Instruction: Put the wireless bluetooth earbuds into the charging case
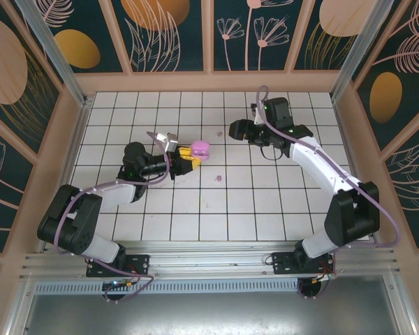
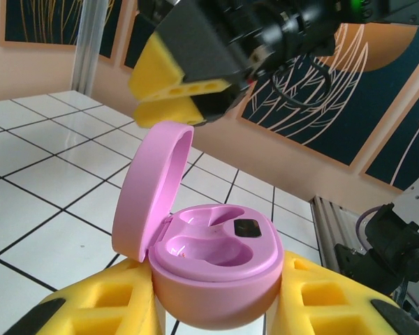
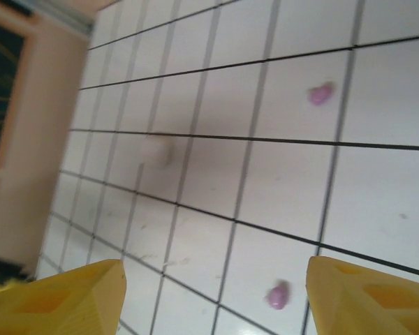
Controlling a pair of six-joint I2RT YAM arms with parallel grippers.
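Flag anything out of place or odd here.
Nothing damaged or spilled. Two lilac earbuds lie loose on the tiles, apart from each other, while the open lilac case held in the left gripper has both wells empty.

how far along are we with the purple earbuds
Done: the lilac case is open, clamped in the left fingers. In hand: the right fingers stand open above the tiles, holding nothing. Left: both wells look empty, and two lilac earbuds lie loose on the tiles.
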